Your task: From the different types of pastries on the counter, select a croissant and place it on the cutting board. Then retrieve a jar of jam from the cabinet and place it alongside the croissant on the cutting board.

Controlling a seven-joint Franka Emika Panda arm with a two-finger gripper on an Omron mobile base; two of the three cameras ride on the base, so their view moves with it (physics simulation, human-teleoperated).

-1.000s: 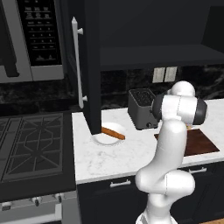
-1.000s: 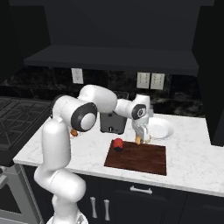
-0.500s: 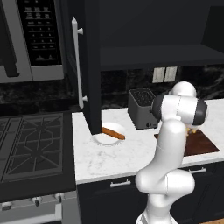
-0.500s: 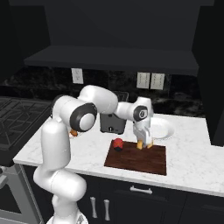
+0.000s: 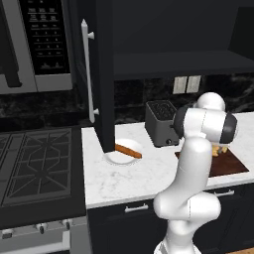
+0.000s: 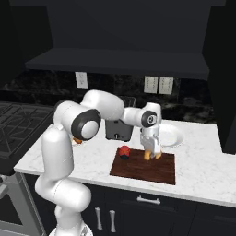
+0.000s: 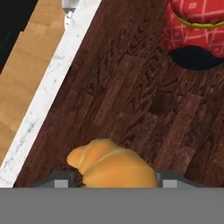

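Note:
In the hand view the golden croissant [image 7: 114, 166] sits between my gripper's [image 7: 114, 183] two finger tips, and the gripper is shut on it. Under it lies the dark reddish-brown cutting board [image 7: 118, 87]. From the right base view, the gripper [image 6: 152, 153] points down and holds the croissant [image 6: 152, 155] low at the board's [image 6: 147, 168] back edge; whether it touches the wood I cannot tell. The red jar of jam [image 6: 123, 151] stands on the board's left back corner, also in the hand view [image 7: 197, 22]. The black cabinet door [image 5: 101, 74] hangs open.
A grey toaster [image 6: 117, 129] stands behind the board on the white marble counter [image 6: 198, 170]. A round white plate [image 6: 171, 135] lies to the board's back right. Another plate [image 5: 115, 157] under the cabinet door carries the long orange-brown stick pastry [image 5: 128, 150]. The black stove [image 5: 34, 163] lies to the left.
The hand has come down toward the cutting board with the croissant in it. The jar, plates and cabinet door have not moved.

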